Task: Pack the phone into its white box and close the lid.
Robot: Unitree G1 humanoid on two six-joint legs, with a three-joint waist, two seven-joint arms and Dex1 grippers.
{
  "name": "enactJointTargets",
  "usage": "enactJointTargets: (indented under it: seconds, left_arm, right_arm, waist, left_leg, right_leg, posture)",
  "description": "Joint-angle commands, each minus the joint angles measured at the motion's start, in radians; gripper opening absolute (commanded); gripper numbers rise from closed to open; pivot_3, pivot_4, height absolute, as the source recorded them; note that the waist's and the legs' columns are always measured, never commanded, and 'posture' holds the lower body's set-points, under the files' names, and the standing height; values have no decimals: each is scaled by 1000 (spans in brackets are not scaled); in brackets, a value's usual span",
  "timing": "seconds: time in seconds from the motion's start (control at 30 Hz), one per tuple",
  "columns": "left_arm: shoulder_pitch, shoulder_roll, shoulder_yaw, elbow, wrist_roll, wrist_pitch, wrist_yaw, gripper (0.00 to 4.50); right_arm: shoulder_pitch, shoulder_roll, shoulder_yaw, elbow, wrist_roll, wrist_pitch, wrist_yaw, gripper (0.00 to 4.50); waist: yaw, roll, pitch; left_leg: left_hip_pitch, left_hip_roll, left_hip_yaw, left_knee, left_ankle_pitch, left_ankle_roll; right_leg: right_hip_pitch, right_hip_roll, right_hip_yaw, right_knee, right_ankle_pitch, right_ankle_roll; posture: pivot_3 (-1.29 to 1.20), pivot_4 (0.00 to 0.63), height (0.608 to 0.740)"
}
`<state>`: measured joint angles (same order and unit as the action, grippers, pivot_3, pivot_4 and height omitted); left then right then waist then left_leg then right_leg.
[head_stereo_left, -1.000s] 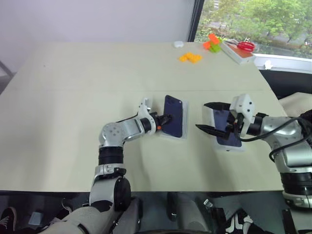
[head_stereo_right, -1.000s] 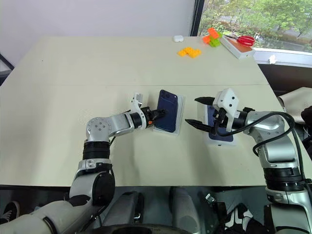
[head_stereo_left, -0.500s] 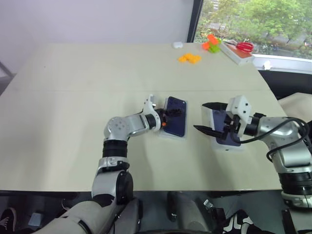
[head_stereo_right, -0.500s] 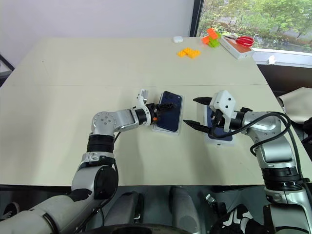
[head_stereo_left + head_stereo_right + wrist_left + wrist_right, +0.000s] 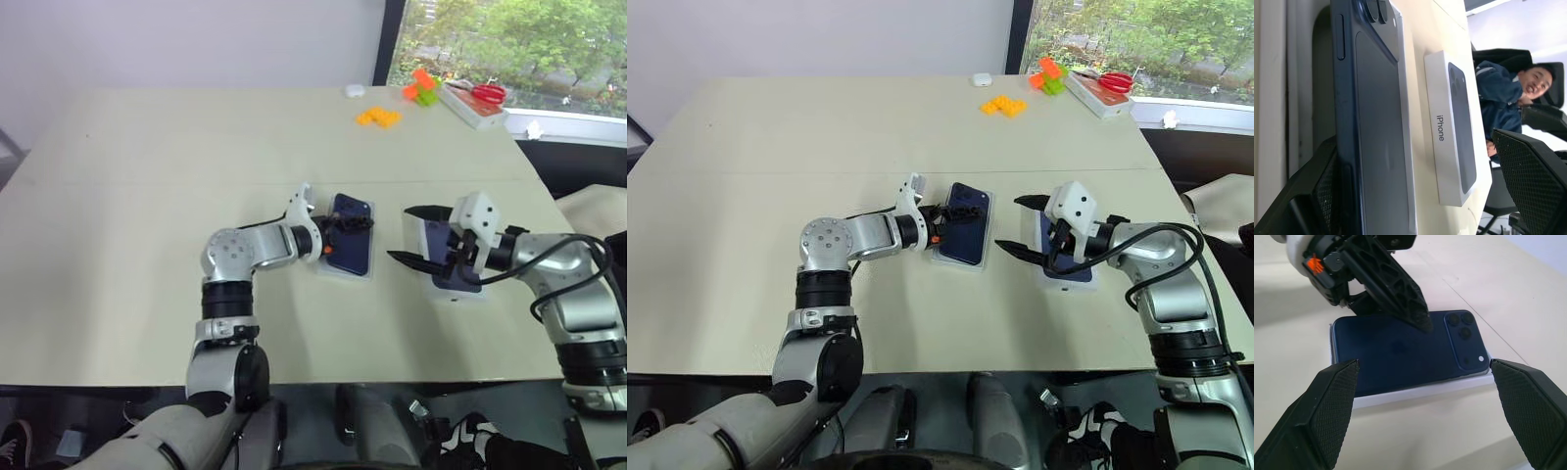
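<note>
Over the white box (image 5: 942, 257), left gripper (image 5: 955, 213) wide beside the phone (image 5: 967, 235); a careless nudge could unseat it.

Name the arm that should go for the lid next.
Right. The right gripper hangs open directly over the lid, while the left gripper is open at the phone lying in the white box, farther away.

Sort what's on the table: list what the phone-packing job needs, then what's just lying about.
Job: phone, lying in the white box; lid, under the right gripper.

Lying about: orange blocks, orange and green toy, red scissors on a flat white box, small white object.
</note>
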<state>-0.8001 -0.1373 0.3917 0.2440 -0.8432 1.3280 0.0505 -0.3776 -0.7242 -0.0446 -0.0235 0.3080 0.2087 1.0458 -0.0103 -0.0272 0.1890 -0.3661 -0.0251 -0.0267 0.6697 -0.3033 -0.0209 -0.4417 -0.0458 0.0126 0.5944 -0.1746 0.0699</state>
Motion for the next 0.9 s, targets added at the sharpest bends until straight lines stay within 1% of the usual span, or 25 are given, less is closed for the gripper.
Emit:
enactJointTargets:
  seconds: [0.03,0.33,0.5,0.53,0.6,0.67,0.7,0.73,0.8,0.83,0.87,0.9]
  left_arm:
    - [-17,5,49,-74,-46,43,37,4432]
    - [-48,24,150,-200,-81,151,120,4432]
    - [-59,86,161,-257,-63,172,111,4432]
    - [-48,108,142,-272,-53,162,94,4432]
    - [-38,110,156,-278,-56,139,88,4432]
    - [-22,102,153,-269,-44,105,89,3929]
    - [-14,95,149,-261,-44,89,83,3596]
    - [-6,93,134,-261,-39,80,78,3094]
    - [8,94,107,-273,-48,80,54,2114]
    - [16,100,93,-280,-49,80,41,1577]
    - [29,116,65,-287,-33,62,22,1123]
    - [39,126,52,-286,-27,51,5,568]
  right_arm:
    - [-27,10,1,0,-1,-24,-4,4500]
    - [-61,32,17,30,-1,-34,-11,4500]
    - [-94,63,-1,36,7,-9,-58,4500]
    - [-97,69,1,36,1,-11,-71,4500]
    - [-103,84,8,35,-6,-6,-94,4500]
    - [-106,106,19,31,-17,-14,-122,4500]
    - [-107,118,23,27,-14,-6,-130,4500]
    - [-109,131,25,25,-10,8,-143,4500]
    - [-110,141,35,12,-8,23,-147,3964]
    - [-111,144,33,7,-2,34,-150,3621]
    - [-110,144,34,2,-3,35,-153,3180]
    - [-109,142,35,-2,-4,36,-153,2633]
  waist:
    - [-1,0,0]
    - [-1,0,0]
    - [-2,0,0]
    - [-2,0,0]
    - [-1,0,0]
    - [0,0,0]
    - [0,0,0]
    - [1,0,0]
    - [1,0,0]
    - [1,0,0]
    - [0,0,0]
    - [0,0,0]
  left_leg:
    - [0,0,0,0,0,0]
    - [0,0,0,0,0,0]
    - [1,0,0,0,0,-1]
    - [1,0,0,0,0,-1]
    - [1,0,0,0,1,-1]
    - [1,0,0,0,1,-1]
    - [1,0,0,0,1,-1]
    - [1,0,0,0,1,-1]
    - [1,0,0,0,1,-1]
    - [0,0,0,0,1,-1]
    - [0,0,0,0,1,-1]
    - [0,0,0,0,1,-1]
  right_leg:
    - [0,0,0,0,0,0]
    - [0,1,0,1,0,0]
    - [0,1,0,1,0,0]
    - [0,1,0,1,0,0]
    - [0,1,0,1,0,0]
    - [0,0,0,1,0,0]
    - [0,0,0,1,0,0]
    - [0,0,0,1,0,0]
    - [0,-1,0,1,0,0]
    - [0,-1,0,1,0,0]
    - [0,-1,0,1,0,0]
    - [0,-1,0,1,0,0]
  posture:
    - [0,150,740]
    - [0,150,740]
    - [0,150,740]
    - [0,150,740]
    - [0,150,740]
    - [0,150,740]
    - [0,150,740]
    - [0,150,740]
    - [0,150,740]
    - [0,150,740]
    - [0,150,740]
    - [0,150,740]
